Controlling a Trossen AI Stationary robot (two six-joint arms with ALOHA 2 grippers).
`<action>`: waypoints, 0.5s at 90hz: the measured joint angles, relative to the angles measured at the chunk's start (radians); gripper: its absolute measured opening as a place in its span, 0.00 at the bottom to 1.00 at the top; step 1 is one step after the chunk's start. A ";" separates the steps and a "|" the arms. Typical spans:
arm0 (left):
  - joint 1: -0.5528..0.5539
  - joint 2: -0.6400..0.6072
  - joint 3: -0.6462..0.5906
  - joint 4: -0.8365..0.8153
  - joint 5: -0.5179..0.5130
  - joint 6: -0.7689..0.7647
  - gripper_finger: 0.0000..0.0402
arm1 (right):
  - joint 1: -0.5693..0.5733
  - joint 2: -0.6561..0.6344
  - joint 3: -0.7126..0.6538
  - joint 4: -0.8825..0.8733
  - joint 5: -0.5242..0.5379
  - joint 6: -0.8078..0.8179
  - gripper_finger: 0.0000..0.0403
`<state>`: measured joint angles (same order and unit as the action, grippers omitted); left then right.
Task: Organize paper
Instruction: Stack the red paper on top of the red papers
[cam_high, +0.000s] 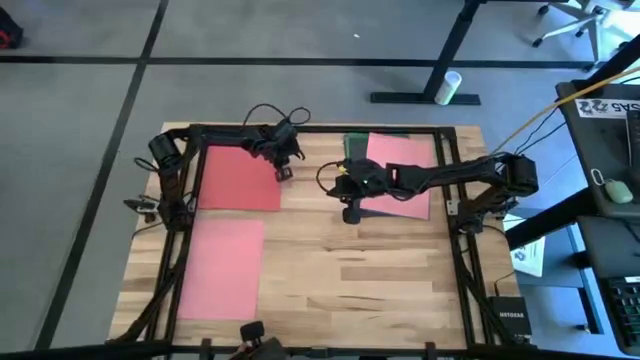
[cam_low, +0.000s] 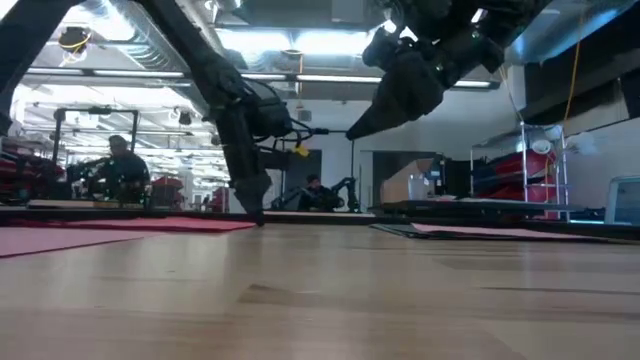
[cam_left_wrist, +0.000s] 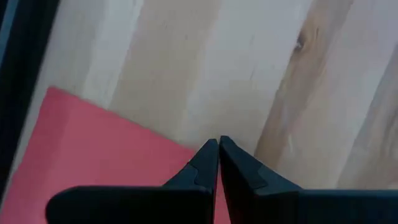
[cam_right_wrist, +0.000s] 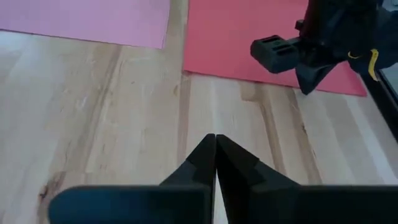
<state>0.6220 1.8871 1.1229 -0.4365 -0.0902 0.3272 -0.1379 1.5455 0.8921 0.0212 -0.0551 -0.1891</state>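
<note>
A red sheet (cam_high: 238, 178) lies flat at the table's far left, and a pink sheet (cam_high: 222, 268) lies flat nearer the front. At the far right a pink-red sheet (cam_high: 402, 172) lies on top of a green sheet (cam_high: 354, 145) and a dark one. My left gripper (cam_high: 283, 172) is shut, its tips down at the red sheet's right edge. My right gripper (cam_high: 350, 213) is shut too. It hangs clear above the bare wood (cam_low: 360, 130), by the right pile's near-left corner. My left gripper sets its shut fingertips (cam_left_wrist: 211, 155) on the red sheet at its right edge (cam_left_wrist: 180, 144). It comes from above, slanting down (cam_low: 256, 215). The sheet lies flat on the table.
A black frame (cam_high: 320, 130) runs around the wooden table. Bare wood (cam_high: 360, 280) spans the middle and near right. Off the right edge stands a desk (cam_high: 610, 110) with a mouse on it, and papers lie below it. People sit in the room beyond (cam_low: 118, 160).
</note>
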 joint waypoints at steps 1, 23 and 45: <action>0.000 0.000 0.000 -0.002 -0.002 -0.001 0.00 | 0.000 0.000 0.000 0.000 0.000 0.000 0.00; 0.000 -0.002 0.000 -0.035 -0.037 -0.006 0.00 | 0.000 0.000 0.000 -0.001 0.000 0.000 0.00; 0.011 -0.002 -0.001 -0.047 -0.073 -0.003 0.00 | 0.000 0.001 0.000 -0.002 0.000 0.000 0.00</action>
<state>0.6329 1.8851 1.1217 -0.4834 -0.1628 0.3241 -0.1379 1.5463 0.8921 0.0189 -0.0555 -0.1890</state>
